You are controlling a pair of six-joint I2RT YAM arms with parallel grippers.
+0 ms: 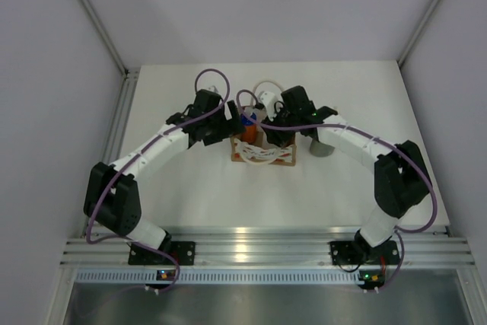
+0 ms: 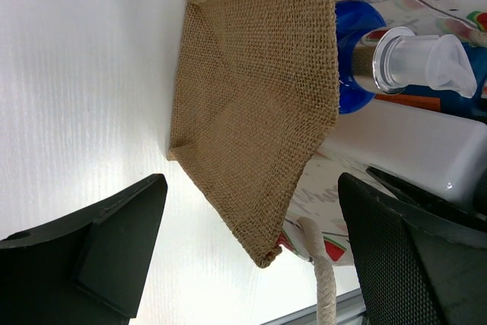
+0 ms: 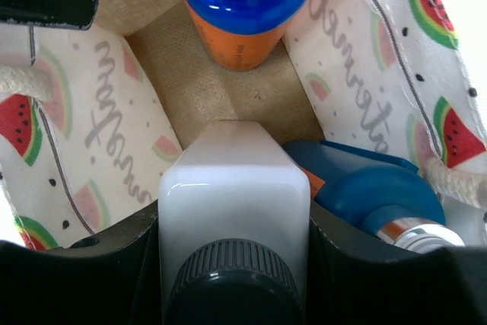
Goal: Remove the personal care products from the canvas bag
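Canvas bag (image 3: 106, 127) — three bottles (image 3: 232, 211) (one orange)

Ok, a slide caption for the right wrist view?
Right gripper clasps the white bottle inside the canvas bag; orange bottle ahead, blue bottle alongside.

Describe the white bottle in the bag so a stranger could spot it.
Find the burlap bag with watermelon print at the middle of the table. Inside, gripped by the right gripper, sits the white bottle: squarish with a dark ribbed cap, while its neighbours are an orange bottle with a blue top and a blue bottle.
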